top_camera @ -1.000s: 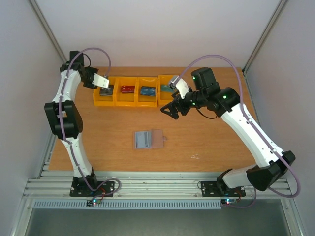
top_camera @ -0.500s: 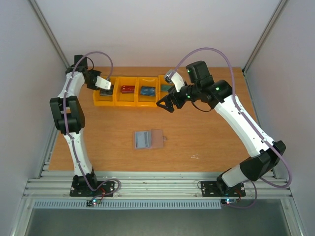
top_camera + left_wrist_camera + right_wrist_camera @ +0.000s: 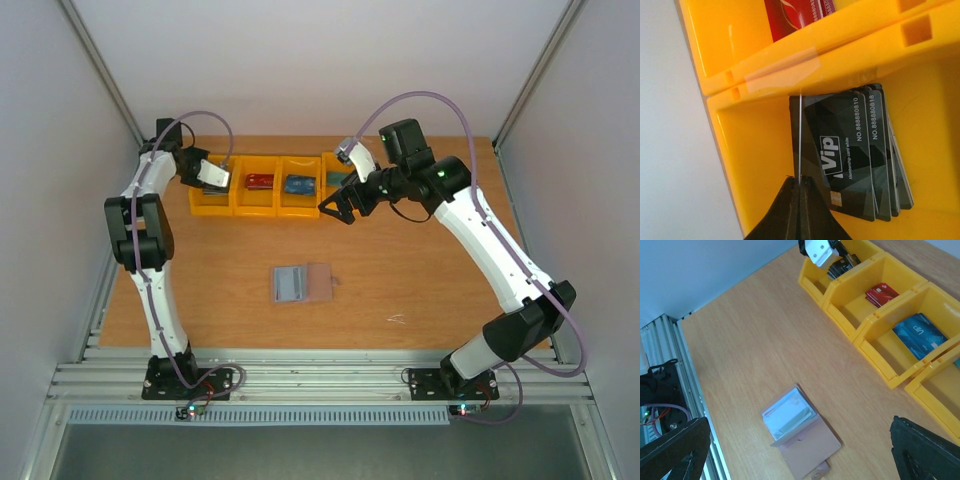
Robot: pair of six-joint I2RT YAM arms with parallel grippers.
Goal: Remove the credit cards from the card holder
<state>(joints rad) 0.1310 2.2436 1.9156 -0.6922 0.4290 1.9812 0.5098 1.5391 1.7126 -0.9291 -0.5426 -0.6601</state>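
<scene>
The left gripper (image 3: 800, 186) pinches a credit card (image 3: 799, 130), seen edge-on, over the leftmost yellow bin (image 3: 740, 150) towards the far left corner of the worktop (image 3: 420, 290); the right gripper (image 3: 336, 213) hangs wide open and empty near the far edge; the card holder (image 3: 301, 284) lies unfolded mid-worktop.

Bright even light, faint soft shadows, pale glare on yellow bin rim (image 3: 782, 75), sharp focus

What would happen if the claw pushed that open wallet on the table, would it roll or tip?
The card holder lies flat and thin, so it would probably just slide, not roll or tip. It folds along the middle, so lifted by one side it would likely flop.
</scene>
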